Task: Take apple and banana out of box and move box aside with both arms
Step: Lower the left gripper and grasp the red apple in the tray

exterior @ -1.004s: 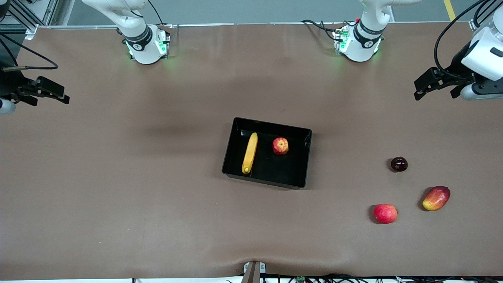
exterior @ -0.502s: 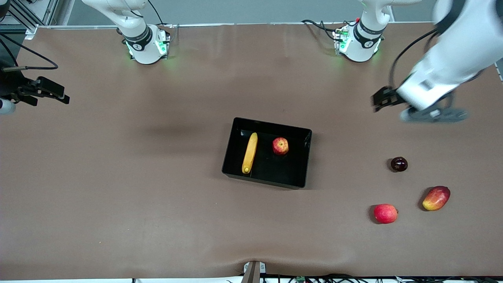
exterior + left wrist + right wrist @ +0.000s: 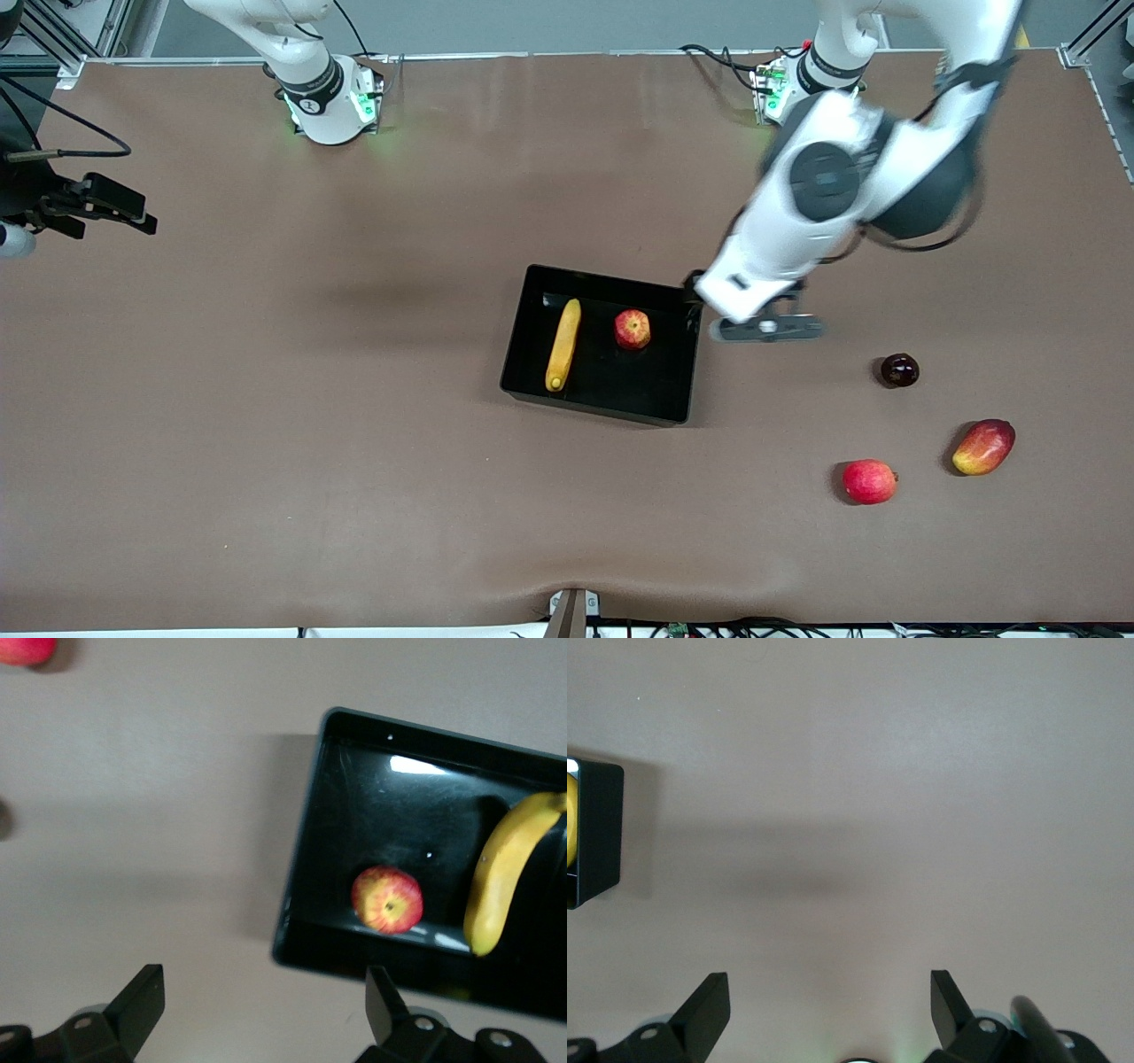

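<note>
At the middle of the counter (image 3: 266, 461), well clear of every edge, stands the box (image 3: 532, 354), a shallow glossy black plastic bin. In it lie the banana (image 3: 564, 344), along the wall toward the right arm's end, and beside it the apple (image 3: 633, 329), toward the left arm's end; the two are apart.

The left end effector (image 3: 266, 1014) hangs over the box's end wall toward the left arm's end, well above the rim, with its fingers spread wide and nothing between them; its wrist view looks down on the apple. The right end effector (image 3: 830, 1010) waits over the counter edge at the right arm's end, also wide and empty.

Handling, as a judgement: the apple looks firm, light and smooth-skinned, and round enough to roll, so it is best taken across its widest part from above. The banana appears softer and liable to bruise; a gentle hold across its mid-length, with the fingers spanning the narrow width, should keep it level. The box seems stiff but light and slick, and too broad for one hold; each arm would pinch one of two facing walls at the rim.

A dark round fruit (image 3: 899, 369), a pinkish-red round fruit (image 3: 869, 481) and a mango (image 3: 983, 447) lie toward the counter corner nearest the camera at the left arm's end.
</note>
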You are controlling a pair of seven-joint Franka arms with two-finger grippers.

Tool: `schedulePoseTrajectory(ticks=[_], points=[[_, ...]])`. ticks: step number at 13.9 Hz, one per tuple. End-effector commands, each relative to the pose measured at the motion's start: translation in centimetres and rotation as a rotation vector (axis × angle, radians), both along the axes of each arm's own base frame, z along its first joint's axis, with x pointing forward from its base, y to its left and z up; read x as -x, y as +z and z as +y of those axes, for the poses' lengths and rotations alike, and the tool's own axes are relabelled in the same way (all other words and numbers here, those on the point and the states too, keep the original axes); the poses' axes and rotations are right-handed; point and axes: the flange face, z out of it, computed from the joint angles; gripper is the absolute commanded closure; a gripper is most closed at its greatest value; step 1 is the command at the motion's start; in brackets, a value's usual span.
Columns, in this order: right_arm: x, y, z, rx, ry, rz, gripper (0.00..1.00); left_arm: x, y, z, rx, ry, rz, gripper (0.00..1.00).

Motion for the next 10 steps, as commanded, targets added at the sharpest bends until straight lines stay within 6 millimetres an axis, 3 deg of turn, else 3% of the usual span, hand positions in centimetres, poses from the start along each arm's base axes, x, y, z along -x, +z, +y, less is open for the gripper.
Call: schedulePoseTrajectory(ticks=[1,6,10], points=[[0.1,0.1,-0.2,-0.007,-0.011,0.004,0.0,1.0,-4.8,-4.7,-0.017,0.053,-0.017,0.0],[0.1,0.1,-0.2,-0.007,-0.011,0.004,0.0,3.1,-12.4,-8.3,0.018,0.082,-0.011,0.0],[0.1,0.1,-0.2,-0.007,-0.011,0.004,0.0,3.0,-17.4,-8.6,0.002,0.129,-0.027,0.0]])
